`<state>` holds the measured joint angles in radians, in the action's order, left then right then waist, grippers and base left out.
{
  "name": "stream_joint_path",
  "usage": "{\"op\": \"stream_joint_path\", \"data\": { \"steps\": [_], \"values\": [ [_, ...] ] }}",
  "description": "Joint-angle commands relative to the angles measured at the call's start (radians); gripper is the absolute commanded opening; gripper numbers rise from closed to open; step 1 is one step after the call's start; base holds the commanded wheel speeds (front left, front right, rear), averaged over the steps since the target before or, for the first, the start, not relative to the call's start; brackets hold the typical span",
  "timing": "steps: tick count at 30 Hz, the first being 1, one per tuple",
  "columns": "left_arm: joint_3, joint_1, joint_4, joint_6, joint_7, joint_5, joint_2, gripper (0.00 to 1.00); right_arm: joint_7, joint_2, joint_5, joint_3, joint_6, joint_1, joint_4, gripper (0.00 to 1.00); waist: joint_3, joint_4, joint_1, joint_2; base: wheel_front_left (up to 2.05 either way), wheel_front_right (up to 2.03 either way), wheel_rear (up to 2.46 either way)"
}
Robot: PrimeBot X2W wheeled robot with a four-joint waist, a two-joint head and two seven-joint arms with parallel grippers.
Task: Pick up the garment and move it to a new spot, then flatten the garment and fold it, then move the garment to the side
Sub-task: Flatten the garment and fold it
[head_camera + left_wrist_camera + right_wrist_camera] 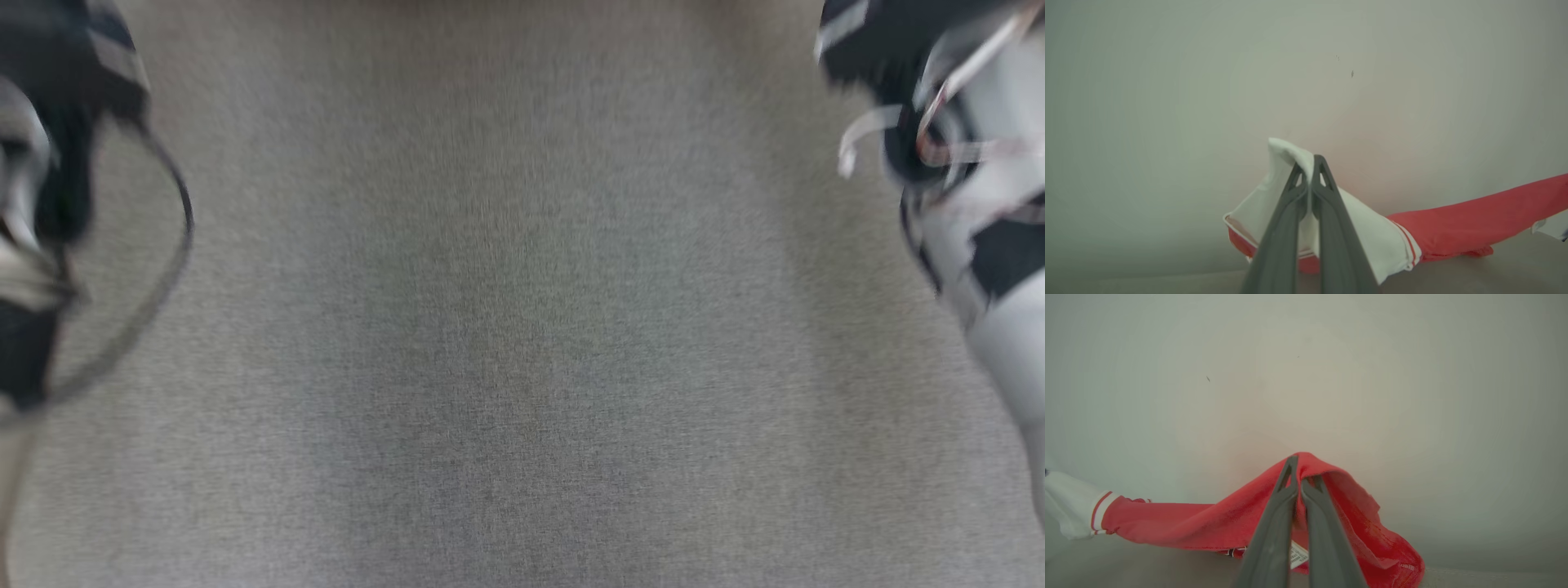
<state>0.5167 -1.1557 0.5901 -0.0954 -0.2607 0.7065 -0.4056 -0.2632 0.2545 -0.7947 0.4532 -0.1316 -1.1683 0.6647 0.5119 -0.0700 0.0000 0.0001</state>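
- The left gripper [1309,163] has its 2 dark fingers pressed together, clenched on the garment [1474,220].
- The pinch takes the white part [1274,196]. A fold of white cloth stands up just past the fingertips and drapes down both sides of the fingers.
- Below the white comes a band of thin red stripes [1410,245]. After it the red body runs off taut toward that view's right edge.

- The right gripper [1301,468] is likewise closed tight, gripping red cloth.
- Red fabric humps over the fingertips, and 1 tip is partly buried in the fold. More red hangs toward that view's lower right, with the hem crumpled.
- A small white label [1299,555] shows beneath the fingers, its print too small to read.
- From the pinch the red cloth stretches to that view's left and ends in a striped band and white cloth.

- This is 1 garment held at 2 places, spanning between the 2 grippers. The white end is at the left gripper and the red end at the right.
- A plain pale background lies behind it in both wrist views. A strip of grey runs along the bottom of each, under the cloth. Whether the cloth touches it cannot be told.

- The head view is blurred. A grey woven surface [522,327] lies across the middle.
- The left arm [49,163] is dark and sits at the left edge, with a looping cable [188,220].
- The right arm [1008,327] is pale with dark patches and sits at the right edge.
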Motion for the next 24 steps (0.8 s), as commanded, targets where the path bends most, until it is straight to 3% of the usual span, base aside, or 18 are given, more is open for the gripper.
{"op": "stream_joint_path", "data": {
  "steps": [1, 8, 12, 24],
  "values": [
    [-0.011, 0.067, -0.032, 0.015, -0.005, -0.013, -0.013, 0.0, -0.002, 0.016, -0.019, 0.008, 0.002, 0.051, -0.016, 0.0, -0.115, 0.009, 0.0, -0.0001, 0.0, 0.0, 0.0],
    [-0.059, 0.402, -0.223, 0.084, -0.006, -0.056, -0.036, 0.0, -0.002, 0.061, -0.07, 0.085, 0.002, 0.28, -0.064, 0.0, -0.254, 0.003, 0.0, -0.0001, 0.0, 0.0, 0.0],
    [-0.078, 0.569, -0.315, 0.129, -0.006, -0.049, -0.019, 0.0, 0.024, 0.083, -0.106, 0.123, 0.002, 0.391, -0.082, 0.0, -0.307, -0.001, 0.0, -0.0001, 0.0, 0.0, 0.0],
    [-0.108, 0.979, -0.499, 0.254, -0.006, -0.088, 0.016, 0.0, 0.078, 0.144, -0.128, 0.092, 0.002, 0.702, -0.198, 0.0, -0.424, -0.01, 0.0, -0.0001, 0.0, 0.0, 0.0]
  ]
}}
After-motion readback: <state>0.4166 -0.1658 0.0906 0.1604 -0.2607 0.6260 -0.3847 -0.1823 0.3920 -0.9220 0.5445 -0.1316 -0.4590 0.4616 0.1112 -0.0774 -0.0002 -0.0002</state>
